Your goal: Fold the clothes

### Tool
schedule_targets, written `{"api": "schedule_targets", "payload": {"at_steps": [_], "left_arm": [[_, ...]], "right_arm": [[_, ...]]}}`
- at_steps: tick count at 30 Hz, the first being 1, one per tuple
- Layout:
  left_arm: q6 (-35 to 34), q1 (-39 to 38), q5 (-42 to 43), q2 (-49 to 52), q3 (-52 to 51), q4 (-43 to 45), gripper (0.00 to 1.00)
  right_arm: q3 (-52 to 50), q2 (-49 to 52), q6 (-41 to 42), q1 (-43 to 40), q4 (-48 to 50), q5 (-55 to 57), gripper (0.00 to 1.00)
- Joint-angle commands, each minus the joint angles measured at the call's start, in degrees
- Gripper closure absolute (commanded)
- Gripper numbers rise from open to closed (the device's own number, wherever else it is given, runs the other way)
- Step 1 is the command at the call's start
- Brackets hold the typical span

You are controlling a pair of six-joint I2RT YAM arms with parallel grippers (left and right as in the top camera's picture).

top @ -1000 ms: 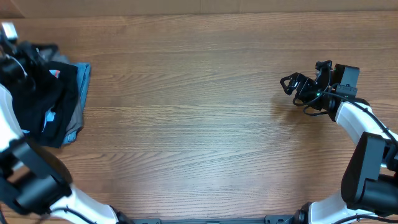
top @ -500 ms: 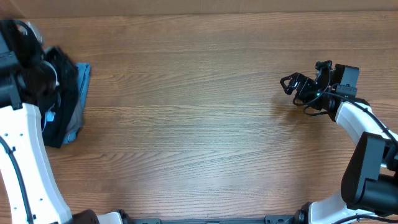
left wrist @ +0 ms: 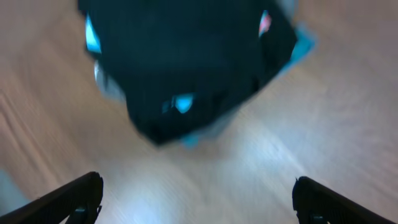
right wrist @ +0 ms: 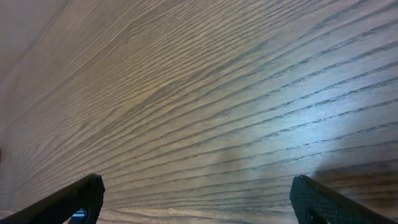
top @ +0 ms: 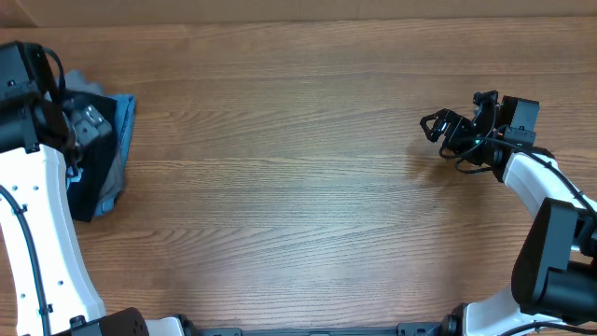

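The black clothes (left wrist: 186,62) lie bunched in a heap on the wood, blurred in the left wrist view, with bits of light blue showing through and beside them. Seen from overhead, the same black heap (top: 86,194) sits at the table's far left edge, mostly under my left arm. My left gripper (left wrist: 198,200) hangs above the heap, jaws wide open and empty. Overhead, that left gripper (top: 84,126) covers the top of the pile. My right gripper (top: 435,125) rests at the far right, open over bare wood, also empty in its wrist view (right wrist: 198,200).
A light blue garment (top: 126,119) and a grey one (top: 114,194) stick out from under the black heap on its right side. The wooden table (top: 298,187) stretches between the two arms. Its far edge runs along the top of the overhead view.
My left gripper has gone from shut on the black garment to wide open, and the arm has shifted over the pile. The garment now lies on the heap. The right arm has not moved.
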Motion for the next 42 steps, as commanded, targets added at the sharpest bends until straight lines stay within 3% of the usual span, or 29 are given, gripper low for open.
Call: {"api": "schedule_targets", "payload": {"at_steps": [1, 42], "left_arm": [[6.64, 0.07, -2.60, -0.31, -0.28, 2.97, 0.00], [6.67, 0.00, -3.50, -0.31, -0.28, 3.48, 0.00]], "right_arm": [[0.11, -1.07, 0.04, -0.09, 0.33, 0.22, 0.00], [0.11, -1.07, 0.04, -0.09, 0.33, 0.22, 0.00]]}}
